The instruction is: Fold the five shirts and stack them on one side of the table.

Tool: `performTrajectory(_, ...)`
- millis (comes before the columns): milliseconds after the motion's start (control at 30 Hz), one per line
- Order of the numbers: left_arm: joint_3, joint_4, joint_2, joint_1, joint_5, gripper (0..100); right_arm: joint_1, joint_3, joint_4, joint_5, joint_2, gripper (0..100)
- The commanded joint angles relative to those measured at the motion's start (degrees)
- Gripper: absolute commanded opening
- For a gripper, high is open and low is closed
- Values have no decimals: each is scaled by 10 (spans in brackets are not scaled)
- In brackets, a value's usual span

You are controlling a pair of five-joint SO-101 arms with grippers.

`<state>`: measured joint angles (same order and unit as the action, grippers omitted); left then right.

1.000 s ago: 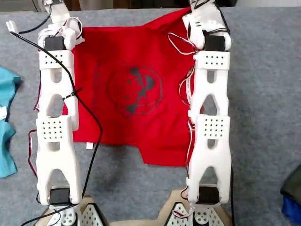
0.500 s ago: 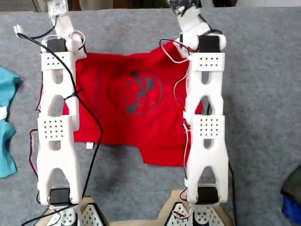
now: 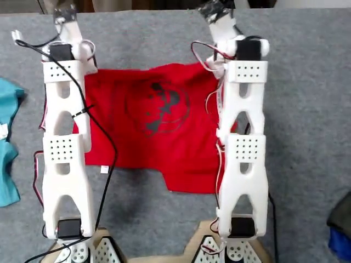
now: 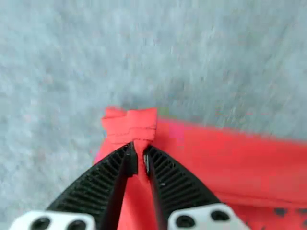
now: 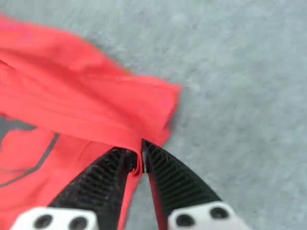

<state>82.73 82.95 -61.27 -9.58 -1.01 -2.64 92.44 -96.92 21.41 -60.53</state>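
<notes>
The left gripper [image 4: 137,158] and right gripper [image 5: 139,160] pinch the red shirt [image 3: 137,148] by its corners, now lowered, ready to fold

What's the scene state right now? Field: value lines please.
surface: grey table
shirt: red shirt, spread between the two arms, dark print facing up
left gripper: shut on one far corner of the red shirt
right gripper: shut on the other far corner
aside: teal garment at one table edge; dark and blue item at the opposite edge
</notes>
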Motion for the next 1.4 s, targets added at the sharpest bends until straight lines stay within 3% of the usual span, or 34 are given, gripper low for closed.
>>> performTrajectory(0,62,-47,9,-7,33,19,23,32,68,2,61,5)
performTrajectory(300,109,-94,9,18,34,19,63,31,180,-30,75,5)
performTrajectory(533,48,-182,9,25,34,19,108,31,185,-30,77,5)
performTrajectory(867,42,-178,15,-11,34,19,87,30,163,-15,77,5)
performTrajectory(1033,92,-98,10,-35,33,19,40,30,68,-10,77,5)
performTrajectory(1233,129,130,10,-30,-79,19,29,30,-25,-10,85,5)
performTrajectory(1367,127,178,9,-37,-87,19,44,10,-56,-2,115,5)
